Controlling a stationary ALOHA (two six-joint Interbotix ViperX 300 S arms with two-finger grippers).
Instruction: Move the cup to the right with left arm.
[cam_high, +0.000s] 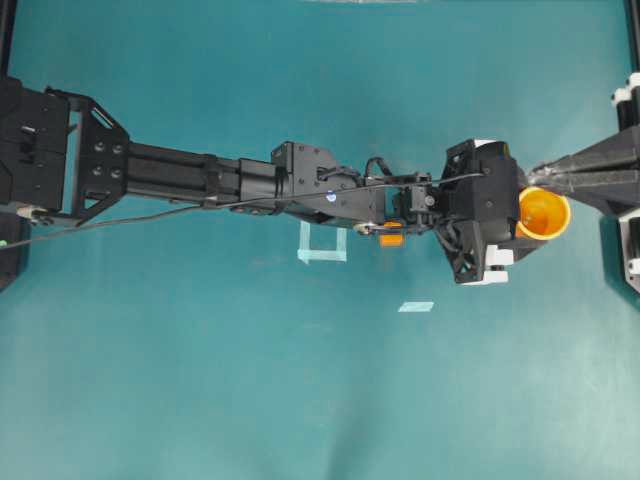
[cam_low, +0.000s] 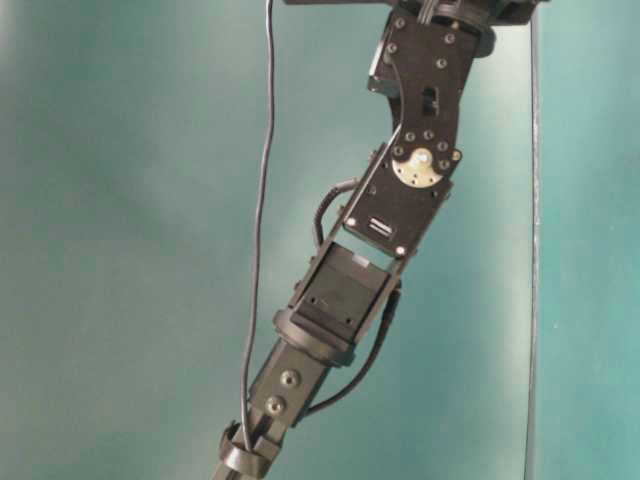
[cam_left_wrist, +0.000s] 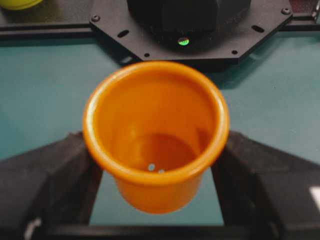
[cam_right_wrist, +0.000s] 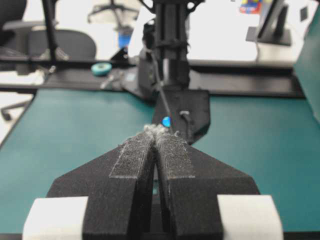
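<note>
1. My left arm (cam_high: 250, 180) is stretched long across the teal table (cam_high: 200, 380), reaching to the far right side in the overhead view.
2. My left gripper (cam_left_wrist: 157, 165) is spread wide with the cup (cam_left_wrist: 156, 132) sitting between its two fingers (cam_left_wrist: 50, 175); one finger is on each side of the cup wall, up against it or very nearly. Can't tell from the wrist view if there's real squeeze on it.
3. The cup is upright, mouth up, orange inside; in the overhead view its rim looks yellow (cam_high: 543, 213). It sticks out just past my left gripper's tip.
4. My right gripper (cam_right_wrist: 156, 145) has its fingers pressed together with nothing between them, pointing toward my left arm. Its tip is just beside the cup's far edge in the overhead view.
5. Small orange cube (cam_high: 391, 238) lies under my left forearm, well behind the gripper.
6. Two pale tape marks (cam_high: 322, 250) lie on the table off to one side of the arm.
</note>
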